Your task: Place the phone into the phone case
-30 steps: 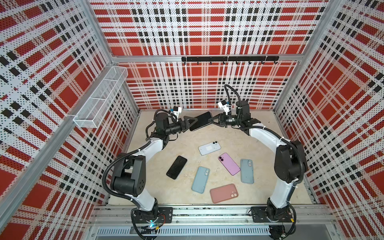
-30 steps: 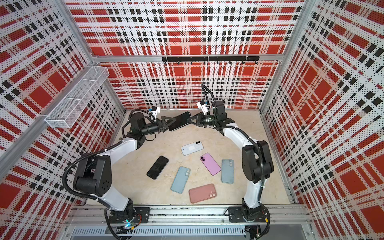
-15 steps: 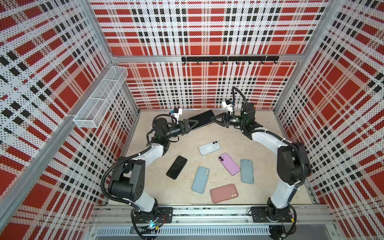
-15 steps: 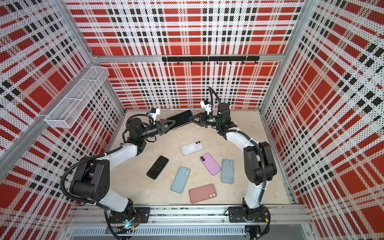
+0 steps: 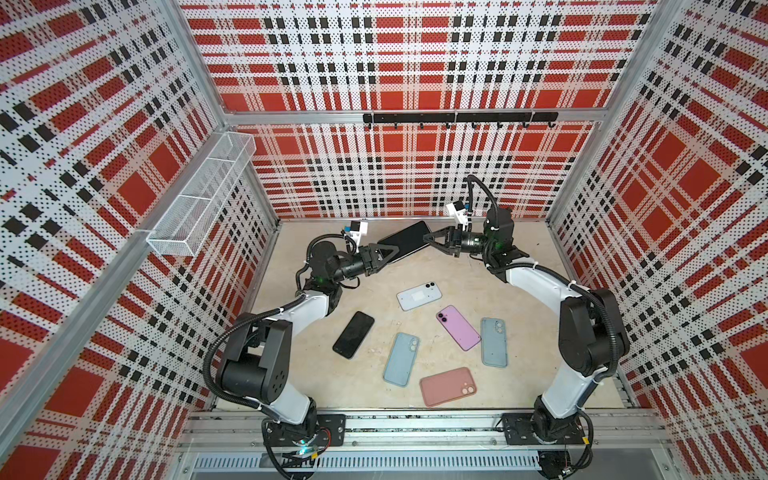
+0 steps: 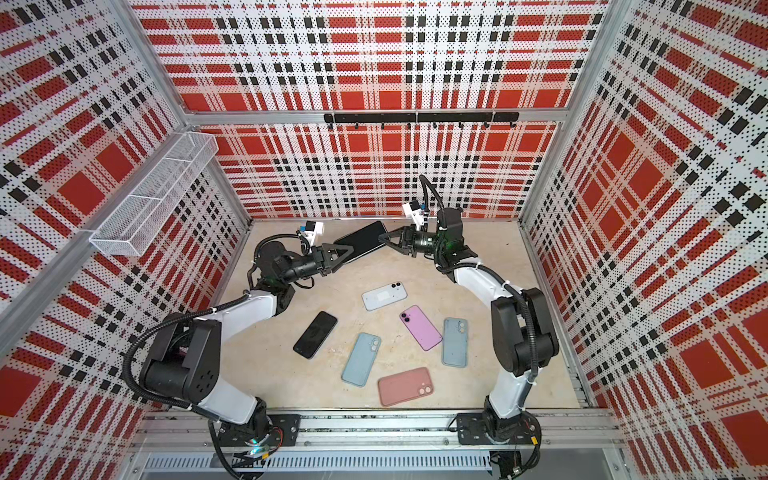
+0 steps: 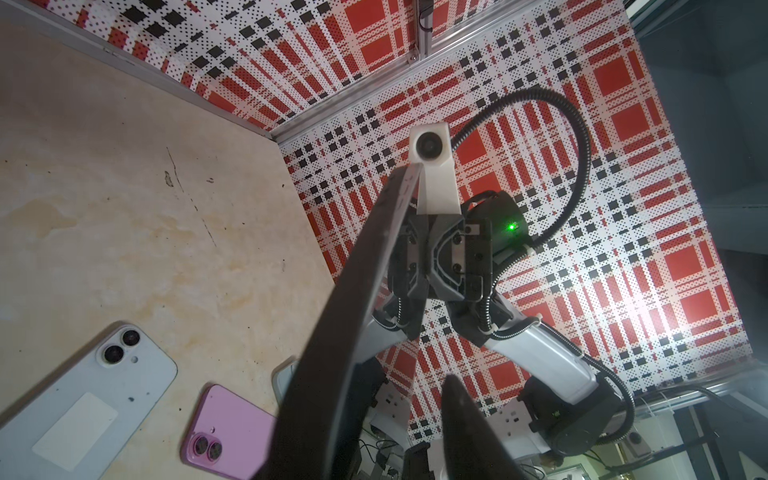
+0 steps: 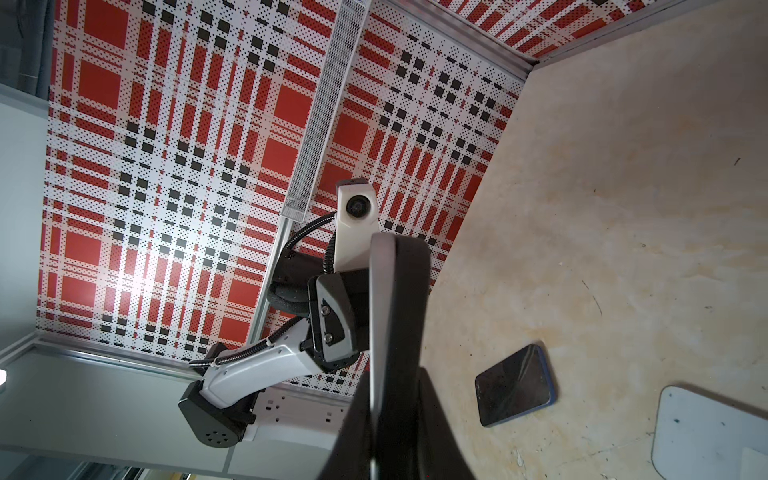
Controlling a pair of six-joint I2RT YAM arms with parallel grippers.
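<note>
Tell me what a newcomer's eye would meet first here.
A dark phone hangs in the air at the table's far end, clamped by the right gripper, with the left gripper open around its other end. Nearer, a pink phone and a salmon case stand out among others lying flat.

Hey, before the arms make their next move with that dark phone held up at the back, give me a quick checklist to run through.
1. Right claw gripping the dark phone: ok, shut on one end.
2. Left claw gripping it too: not ok, a gap shows beside one finger.
3. Phone clear of the table: ok, held in the air.
4. Case below the phone: not ok, the salmon case lies near the front.
5. Phone already cased: cannot tell.
</note>
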